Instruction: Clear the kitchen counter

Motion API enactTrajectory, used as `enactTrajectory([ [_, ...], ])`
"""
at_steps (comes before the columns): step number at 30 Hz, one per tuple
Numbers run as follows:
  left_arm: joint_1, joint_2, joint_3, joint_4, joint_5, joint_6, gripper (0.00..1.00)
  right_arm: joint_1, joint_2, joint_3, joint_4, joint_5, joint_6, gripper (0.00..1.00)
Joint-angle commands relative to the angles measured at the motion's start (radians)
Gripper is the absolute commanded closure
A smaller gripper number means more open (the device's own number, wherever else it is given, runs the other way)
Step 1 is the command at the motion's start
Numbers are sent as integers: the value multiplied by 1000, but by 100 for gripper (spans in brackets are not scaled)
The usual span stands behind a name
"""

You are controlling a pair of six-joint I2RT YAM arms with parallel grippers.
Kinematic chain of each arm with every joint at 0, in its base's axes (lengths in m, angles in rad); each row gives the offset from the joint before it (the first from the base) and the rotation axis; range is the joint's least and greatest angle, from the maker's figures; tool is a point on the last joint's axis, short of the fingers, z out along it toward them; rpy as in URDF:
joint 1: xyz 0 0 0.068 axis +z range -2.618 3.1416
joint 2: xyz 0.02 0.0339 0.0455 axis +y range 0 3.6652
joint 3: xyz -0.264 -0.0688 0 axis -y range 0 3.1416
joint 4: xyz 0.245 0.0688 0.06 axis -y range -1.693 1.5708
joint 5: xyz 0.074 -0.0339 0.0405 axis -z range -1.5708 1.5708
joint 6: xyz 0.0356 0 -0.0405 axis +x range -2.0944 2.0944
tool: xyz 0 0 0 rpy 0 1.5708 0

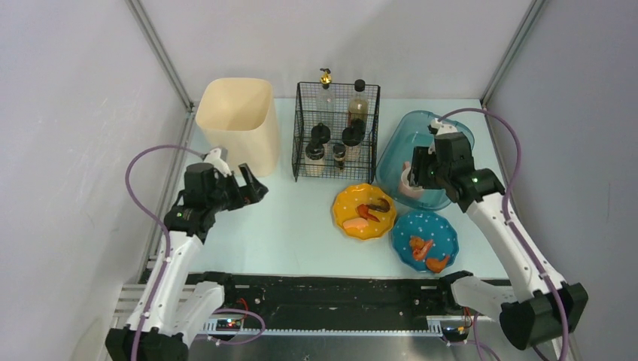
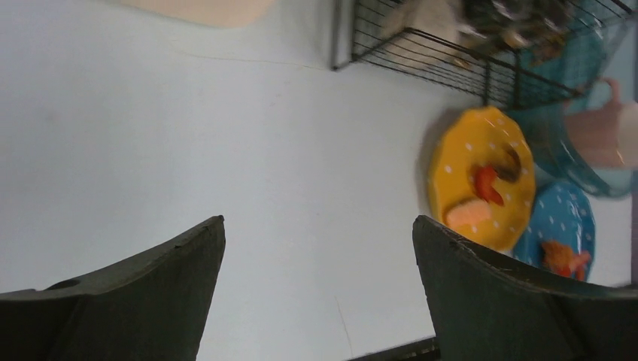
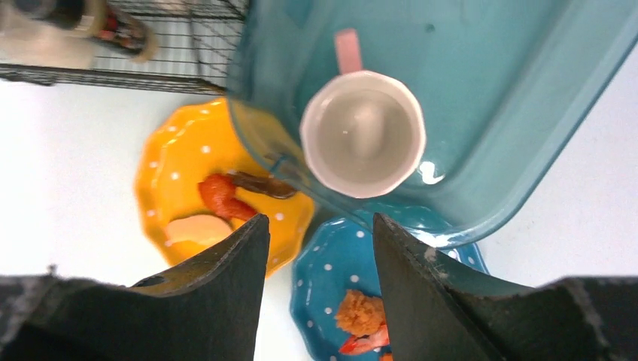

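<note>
Right claw [image 3: 320, 226] open, empty, above tub [image 3: 527, 98]; blue plate [image 1: 440, 226] on counter [image 1: 286, 226] at its 6 o'clock. Left claw [image 2: 317, 222] wide, well apart.

1. The kitchen counter [image 1: 286, 226] is showing a smooth, matt face.
2. The teal tub [image 3: 527, 113] is glinting like glossy translucent plastic.
3. The black rack [image 1: 335, 171] is reading as thin metal wire.
4. The yellow plate [image 3: 169, 173] and pink mug [image 3: 363, 134] are shining, glazed-looking.
5. The cream bin [image 1: 259, 147] is looking matt.

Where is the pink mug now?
In the right wrist view, the pink mug stands upright inside the teal tub on the robot's right, beneath the open right gripper, near the yellow plate.
</note>
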Motion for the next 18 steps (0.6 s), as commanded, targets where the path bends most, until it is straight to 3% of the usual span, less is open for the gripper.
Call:
enactTrajectory([
  [1,-191,-2,102,27,-49,-17,2,49,-97,87,-31,-54,-20,42],
  [6,-449,61,149,28,-181,-88,2,81,-173,95,-60,-32,-66,34],
  [11,-639,171,192,27,-310,-142,2,-22,-234,68,-33,-114,30,33],
  [13,-707,211,210,30,-365,-165,2,-43,-257,41,-29,-121,94,26],
  [16,-762,277,230,32,-402,-211,2,-55,-249,18,-41,-228,95,5],
  [18,-767,319,235,39,-408,-251,2,-55,-240,5,-53,-270,103,3],
])
